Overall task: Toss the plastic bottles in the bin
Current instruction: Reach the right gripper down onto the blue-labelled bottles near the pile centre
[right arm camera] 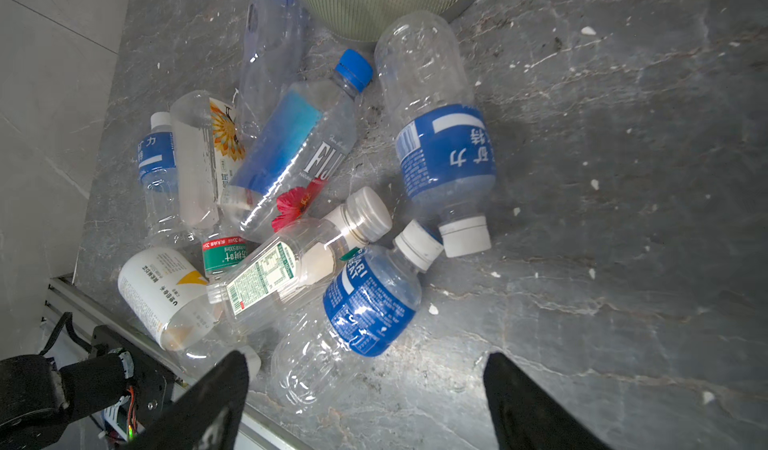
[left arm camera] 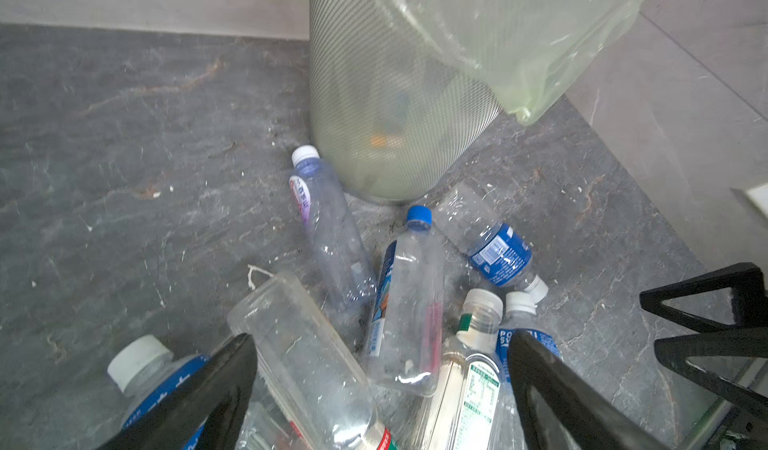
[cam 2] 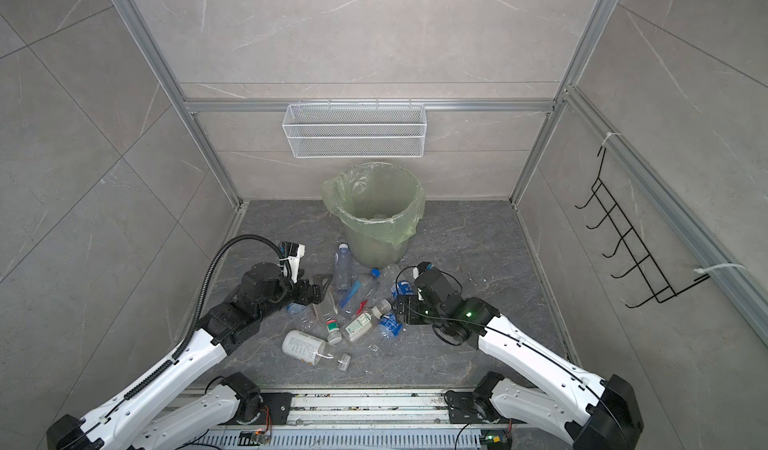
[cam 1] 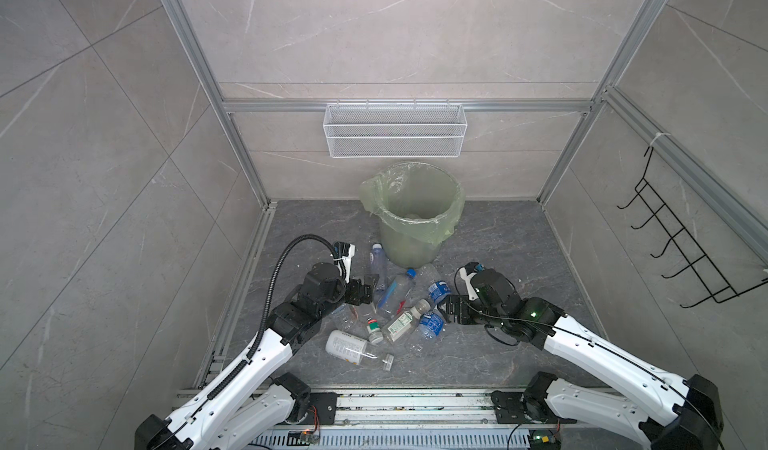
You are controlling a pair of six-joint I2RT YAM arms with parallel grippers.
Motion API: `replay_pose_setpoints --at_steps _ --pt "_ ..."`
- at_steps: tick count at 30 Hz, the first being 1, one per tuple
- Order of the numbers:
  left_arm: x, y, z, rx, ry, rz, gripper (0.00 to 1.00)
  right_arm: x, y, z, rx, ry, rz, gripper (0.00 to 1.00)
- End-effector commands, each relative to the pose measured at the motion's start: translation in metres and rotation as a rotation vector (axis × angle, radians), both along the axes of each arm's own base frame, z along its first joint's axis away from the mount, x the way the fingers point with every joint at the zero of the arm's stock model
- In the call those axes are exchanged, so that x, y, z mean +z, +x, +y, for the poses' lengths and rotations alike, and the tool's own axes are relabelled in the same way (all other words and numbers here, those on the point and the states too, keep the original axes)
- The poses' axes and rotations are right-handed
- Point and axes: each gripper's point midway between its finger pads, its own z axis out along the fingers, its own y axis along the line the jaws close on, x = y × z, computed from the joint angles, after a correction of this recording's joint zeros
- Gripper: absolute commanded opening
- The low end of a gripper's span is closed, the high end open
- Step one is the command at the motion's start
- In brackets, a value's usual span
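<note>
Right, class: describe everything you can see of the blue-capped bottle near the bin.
The blue-capped bottle is clear, squarish plastic and looks empty. It carries a blue label panel, white lettering and a red flower. It lies on its side on the dark floor, cap on and pointing at the bin, just short of its base. Its bottom end sits against other bottles in the pile; exactly which ones touch it is hard to tell.

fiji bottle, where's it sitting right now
In both top views the Fiji bottle lies on the floor near the middle, its blue cap toward the bin, just right of the slim clear bottle.
</note>
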Motion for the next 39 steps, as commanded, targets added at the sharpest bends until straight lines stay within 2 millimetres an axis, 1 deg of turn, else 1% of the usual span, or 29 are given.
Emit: replay_pose_setpoints --at_steps 1,4,6,8,11,15,23,29,33,39 --pt "0.016 -0.001 0.004 0.035 -0.087 -0.068 0.95 -0.014 -0.001 0.004 -0.065 -0.005 0.029 0.91" --pt "0.013 -0.011 0.007 0.021 -0.134 -0.118 0.94 -0.025 -0.005 0.015 -0.067 -0.011 0.049 0.91" --pt "0.009 -0.015 0.01 0.02 -0.125 -0.13 0.94 -0.032 -0.007 0.02 -0.067 -0.019 0.061 0.91" --pt "0.002 -0.018 0.014 0.028 -0.116 -0.129 0.94 -0.036 -0.009 0.026 -0.069 -0.025 0.068 0.91" --pt "-0.01 -0.02 0.015 0.031 -0.111 -0.121 0.93 -0.044 -0.01 0.03 -0.085 -0.032 0.086 0.92" --pt "-0.02 -0.023 0.019 0.037 -0.097 -0.117 0.93 -0.056 -0.011 0.036 -0.094 -0.032 0.119 0.92" --pt "-0.039 -0.027 0.021 0.025 -0.076 -0.123 0.93 -0.081 -0.013 0.042 -0.111 -0.047 0.166 0.92" --pt "-0.047 -0.029 0.019 0.008 -0.065 -0.121 0.92 -0.095 -0.013 0.044 -0.113 -0.068 0.183 0.91" --pt "-0.053 -0.03 0.019 0.003 -0.049 -0.113 0.92 -0.102 -0.012 0.045 -0.114 -0.075 0.192 0.85" --pt "-0.061 -0.033 0.022 0.001 -0.026 -0.109 0.92 -0.11 -0.014 0.042 -0.118 -0.098 0.202 0.84"
